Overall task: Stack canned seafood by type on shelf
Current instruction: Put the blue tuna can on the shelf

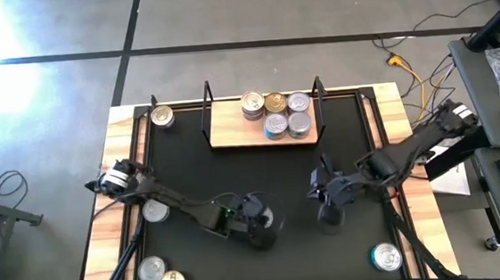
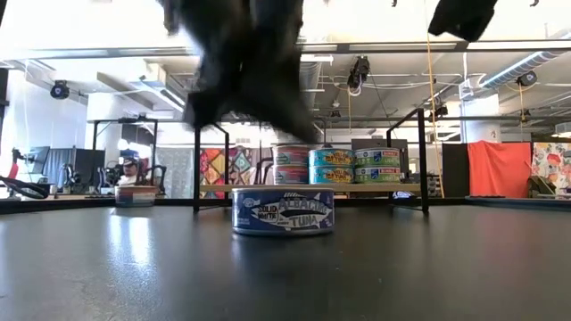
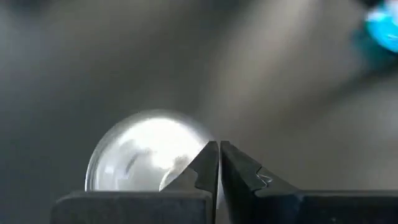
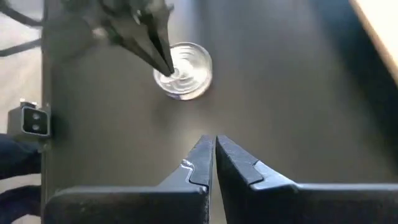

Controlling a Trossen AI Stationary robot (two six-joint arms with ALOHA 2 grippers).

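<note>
While hovering over the middle of the black table (image 1: 180,163), left gripper (image 1: 265,221) clenched tight on nothing, fingertips (image 4: 166,66) pointing down onto the silver lid of a tin (image 4: 185,70); same tin labelled albacore tuna (image 2: 283,211) in the low view, standing on the table in front of the shelf (image 1: 232,132); whether tips touching the lid or just above, impossible to tell; right gripper (image 1: 327,207) just beside, also pinched shut and empty, above bare tabletop. On the shelf's right half, five tins (image 1: 277,114) packed together, stacked in the low view; loose tins elsewhere: one at the far left corner (image 1: 161,117), one beside the left arm (image 1: 155,211), two at the near left edge (image 1: 161,278), one at the near right (image 1: 386,256).
</note>
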